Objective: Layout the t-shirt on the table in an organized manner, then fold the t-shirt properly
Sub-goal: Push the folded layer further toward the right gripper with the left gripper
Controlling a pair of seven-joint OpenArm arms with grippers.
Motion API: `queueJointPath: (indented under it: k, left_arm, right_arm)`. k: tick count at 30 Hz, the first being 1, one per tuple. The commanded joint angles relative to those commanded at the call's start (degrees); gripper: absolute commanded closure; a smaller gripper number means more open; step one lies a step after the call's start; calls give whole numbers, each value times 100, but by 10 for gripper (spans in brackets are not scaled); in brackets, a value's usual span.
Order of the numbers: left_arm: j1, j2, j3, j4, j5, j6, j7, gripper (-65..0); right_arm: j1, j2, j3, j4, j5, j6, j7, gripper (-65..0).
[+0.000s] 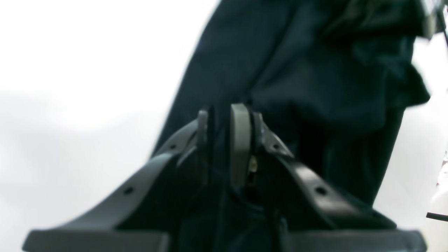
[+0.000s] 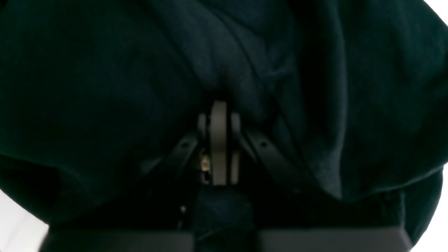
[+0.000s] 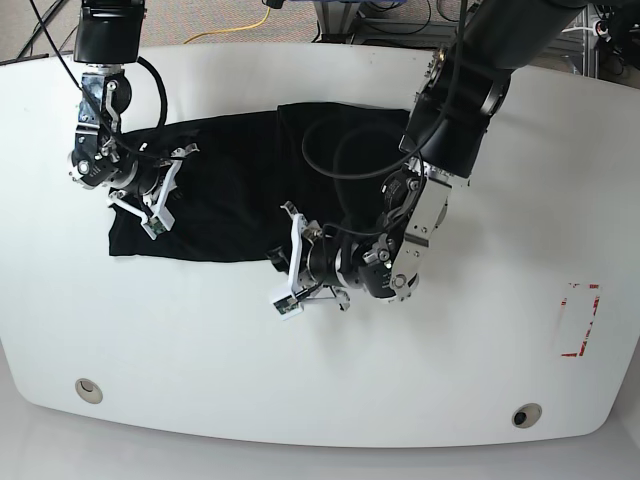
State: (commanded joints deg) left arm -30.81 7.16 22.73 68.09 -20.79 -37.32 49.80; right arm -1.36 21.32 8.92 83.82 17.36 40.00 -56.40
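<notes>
The black t-shirt (image 3: 230, 190) lies partly spread and creased on the white table (image 3: 450, 380). My right gripper (image 3: 168, 192) is at the shirt's left part. In the right wrist view its fingers (image 2: 218, 140) are pressed together, with dark t-shirt (image 2: 105, 87) fabric all around them. My left gripper (image 3: 280, 258) is at the shirt's near edge. In the left wrist view (image 1: 224, 140) it is slightly open and empty over the t-shirt (image 1: 315, 70), which lies on the table (image 1: 70, 70). No print or white mark shows.
Two grey grommet holes (image 3: 88, 390) (image 3: 526, 414) sit near the table's front edge. A red dashed rectangle (image 3: 580, 320) is marked at the right. A yellow cable (image 3: 240, 25) and equipment lie beyond the far edge.
</notes>
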Motion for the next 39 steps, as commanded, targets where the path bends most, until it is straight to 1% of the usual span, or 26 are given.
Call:
queueJointPath:
  k: [2, 5, 7, 9, 10, 12, 13, 14, 15, 17, 18, 20, 21, 23, 24, 25, 26, 29, 33, 37, 39]
  left_arm:
    - [-70, 0, 158, 0, 0, 220, -105, -68]
    - [-167, 0, 422, 0, 0, 378, -281, -68]
    - [-193, -18, 598, 0, 0, 413, -316, -68]
    - [-185, -35, 642, 35, -35, 413, -299, -69]
    - [-158, -35, 633, 53, -44, 413, -229, -71]
    - [-158, -35, 633, 70, -44, 413, 53, -97]
    - [-149, -35, 624, 132, -53, 413, 185, -117]
    - [-141, -53, 571, 360, -53, 413, 352, -154]
    - [-123, -70, 536, 457, -53, 413, 404, -169]
    - [149, -273, 334, 844, -53, 413, 519, -235]
    - [308, -360, 185, 1108, -53, 413, 536, -281]
    - [475, -396, 18, 1433, -53, 413, 615, -346]
    - [519, -396, -53, 1556, -53, 413, 721, -368]
    - [589, -404, -229, 1802, -53, 396, 1055, -374]
    - [589, -413, -264, 1864, -53, 396, 1108, -374]
    - [598, -466, -281, 1908, -53, 396, 1178, -374]
    - [598, -624, -299, 1996, -53, 387, 1266, -375]
    - [615, -809, -290, 2004, -70, 387, 1301, -375]
    - [747, -976, -273, 1996, -308, 387, 1292, -375]
    - [756, -1231, 105, 1943, -607, 387, 1292, -376]
    - [756, -1310, 237, 1846, -738, 387, 1284, -376]
  right_arm:
    - [0, 0, 0, 0, 0, 0, 0, -8]
    - [0, 0, 0, 0, 0, 0, 0, -8]
    - [0, 0, 0, 0, 0, 0, 0, -8]
    - [0, 0, 0, 0, 0, 0, 0, -8]
    - [0, 9, 0, 0, 0, 0, 0, -8]
    - [0, 9, 0, 0, 0, 0, 0, -8]
    - [0, 9, 0, 0, 0, 0, 0, -8]
    - [0, 9, 0, 0, 0, 0, 0, -8]
    - [0, 9, 0, 0, 0, 0, 0, -8]
    - [0, 0, 0, 0, 0, 0, 0, -8]
    - [0, 0, 0, 0, 0, 0, 0, -8]
    - [0, -9, 0, 0, 0, 0, 0, -8]
    - [0, -18, 0, -9, 0, 0, 0, -8]
    - [0, -18, 0, -18, 0, 0, 0, -8]
    - [0, -18, 0, -18, 0, 0, 0, -8]
    - [0, -18, 0, -18, 0, 0, 0, -8]
    - [0, -18, -18, -18, 0, 0, 0, -8]
    - [0, -26, -26, -9, 0, 0, 0, -8]
    - [0, -26, -26, -18, 0, 0, 0, -8]
    - [0, -26, -26, -18, 0, 0, 0, -8]
    - [9, -26, -26, -18, 0, 0, 0, -8]
